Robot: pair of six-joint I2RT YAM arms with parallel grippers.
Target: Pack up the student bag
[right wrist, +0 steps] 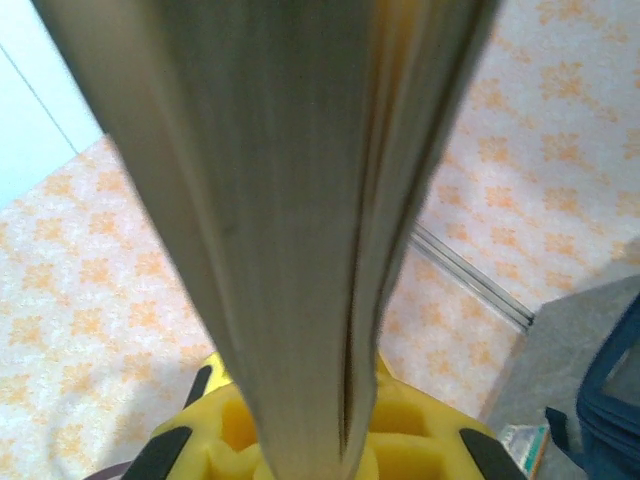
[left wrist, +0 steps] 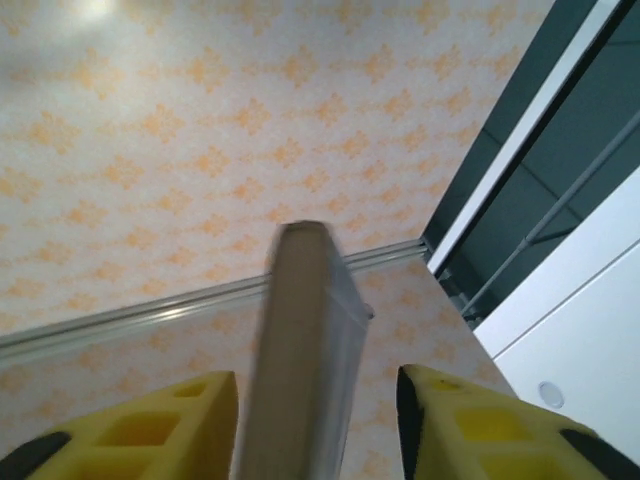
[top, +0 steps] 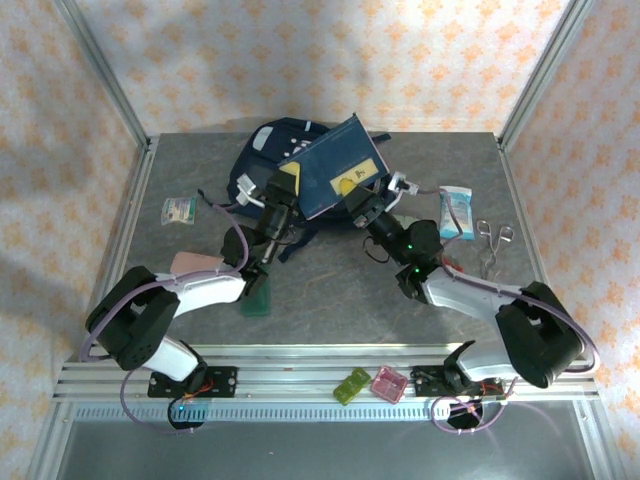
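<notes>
- Pinching a blue book (top: 338, 168), the right hand (top: 357, 203) holds it tilted over the bag (top: 262, 143).
- Left hand (top: 283, 188) is spread around the book's edge, not touching it.
- Bag lies far-centre on the bench (top: 330, 290).

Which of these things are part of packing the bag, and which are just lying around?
In the job: student bag; navy-blue book, clamped in the right gripper; left gripper, open around its edge.

Lying about: scissors; blue-and-white packet; small packet; pink pad; green card; green box; pink box.
</notes>
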